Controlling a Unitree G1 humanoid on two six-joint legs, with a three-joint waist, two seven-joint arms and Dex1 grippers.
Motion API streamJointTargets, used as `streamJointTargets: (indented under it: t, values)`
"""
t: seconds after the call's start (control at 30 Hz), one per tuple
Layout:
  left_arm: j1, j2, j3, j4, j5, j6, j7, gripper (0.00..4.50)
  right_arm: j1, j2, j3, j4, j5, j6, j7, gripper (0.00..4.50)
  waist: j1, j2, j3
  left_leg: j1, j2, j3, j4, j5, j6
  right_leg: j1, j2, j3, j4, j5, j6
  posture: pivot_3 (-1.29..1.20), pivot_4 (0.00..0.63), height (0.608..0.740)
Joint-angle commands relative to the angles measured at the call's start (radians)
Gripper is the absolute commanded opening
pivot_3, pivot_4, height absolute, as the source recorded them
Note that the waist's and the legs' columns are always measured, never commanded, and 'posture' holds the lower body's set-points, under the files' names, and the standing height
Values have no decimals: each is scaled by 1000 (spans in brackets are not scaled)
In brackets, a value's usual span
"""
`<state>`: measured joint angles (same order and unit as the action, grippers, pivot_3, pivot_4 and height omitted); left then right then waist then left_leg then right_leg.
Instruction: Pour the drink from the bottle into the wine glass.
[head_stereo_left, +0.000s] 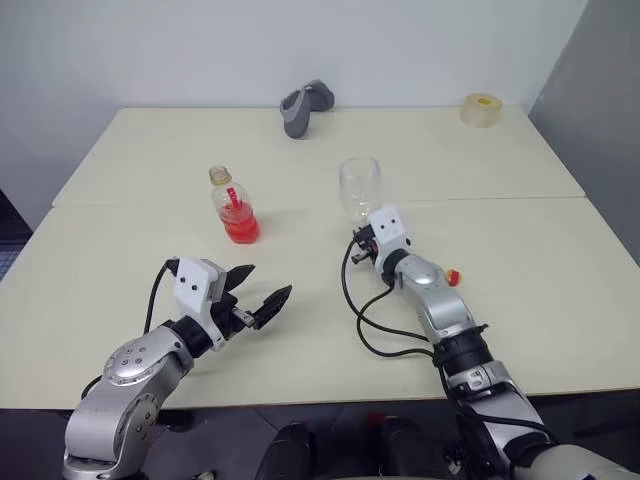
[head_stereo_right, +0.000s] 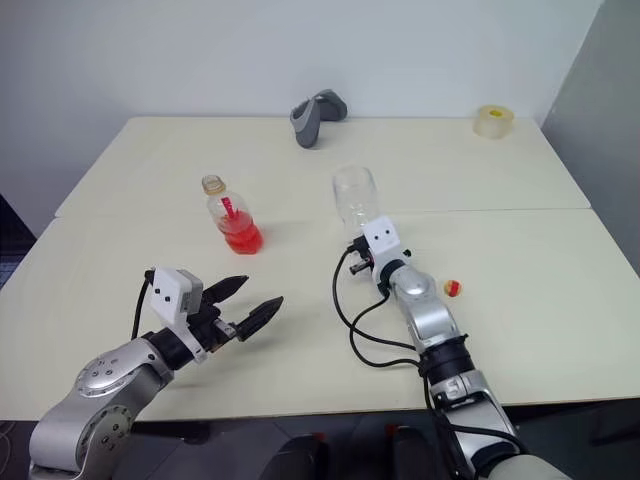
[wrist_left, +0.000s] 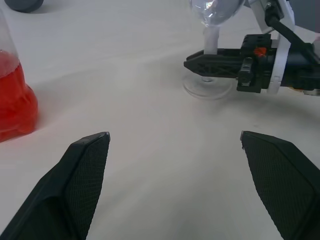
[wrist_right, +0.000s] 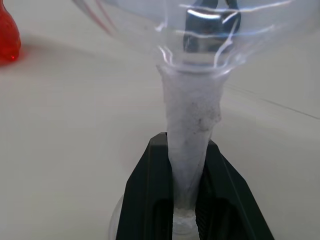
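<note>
Bottle (head_stereo_left: 237, 208) stood upright on the counter (head_stereo_left: 120, 170), uncapped as far as could be seen, its long axis vertical, with the drink (head_stereo_left: 242, 227) filling only its lower part. From the left gripper (head_stereo_left: 262, 292) it lay at about eleven o'clock, near but apart, nothing between them. That gripper hovered well above the counter with its fingers (wrist_left: 82, 165) spread wide and holding nothing, pointing forward and a little toward the right. Judging by this, the left arm was the nearer one and the natural one to take the bottle; the coming move would call for a short reach forward and leftward, closing on the bottle's body from the side.

Right of the bottle, at roughly three o'clock from it, stood the wine glass (head_stereo_left: 359, 186), upright and empty, its foot (wrist_left: 206, 88) on the counter. The right gripper (wrist_right: 189, 200) had its fingers clamped on the stem, low down near the foot, moving the glass.

Farther right a small red and yellow piece (head_stereo_left: 452, 276), possibly the cap, lay on the counter beside the right arm. At the far edge lay a grey object (head_stereo_left: 303, 106) and a roll of tape (head_stereo_left: 481, 109). A red mark showed on the bottle's side, but no writing could be read.
</note>
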<state>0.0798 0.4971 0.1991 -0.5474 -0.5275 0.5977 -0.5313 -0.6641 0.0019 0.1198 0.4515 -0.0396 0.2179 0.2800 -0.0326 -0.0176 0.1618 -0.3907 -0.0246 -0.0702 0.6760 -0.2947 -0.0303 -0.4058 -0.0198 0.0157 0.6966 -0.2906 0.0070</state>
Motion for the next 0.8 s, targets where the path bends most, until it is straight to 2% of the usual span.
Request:
streamJointTargets:
  t: [0.03, 0.2, 0.37, 0.53, 0.8]
  values:
    - [-16, -3, -5, -5, 6, -30, 4, 4500, -112, 50, -13, 101, 18, -156, -22, 253, -1, 0, 0, 0, 0, 0, 0, 0, 0, 0, 0, 0, 0, 0, 0, 0, 150, 740]
    - [-28, -5, -18, 5, 9, -37, 0, 4500, -232, 111, -35, 368, 14, -330, -68, 253, -3, 0, 0, 0, 0, 0, 0, 0, -1, 0, 0, 0, 0, 0, 0, 0, 150, 740]
    - [-35, -5, -23, 9, 7, -42, 3, 4500, -284, 131, -45, 591, -5, -434, -117, 253, 3, 0, 0, 0, 0, 0, 0, 1, -1, 0, 0, 0, 0, 0, 0, 0, 150, 740]
    - [-40, -9, -32, 12, 10, -47, 9, 4500, -283, 126, -57, 693, -13, -491, -128, 253, 0, 1, 0, 0, 0, 0, 0, 1, -1, 0, 0, 0, 0, 0, 0, 0, 150, 740]
    - [-58, -15, -44, 25, 14, -53, 16, 4500, -285, 121, -90, 725, -5, -509, -136, 253, 1, 0, 0, 0, 0, 0, 0, 1, -1, 1, 0, 0, 0, 0, 0, 0, 150, 740]
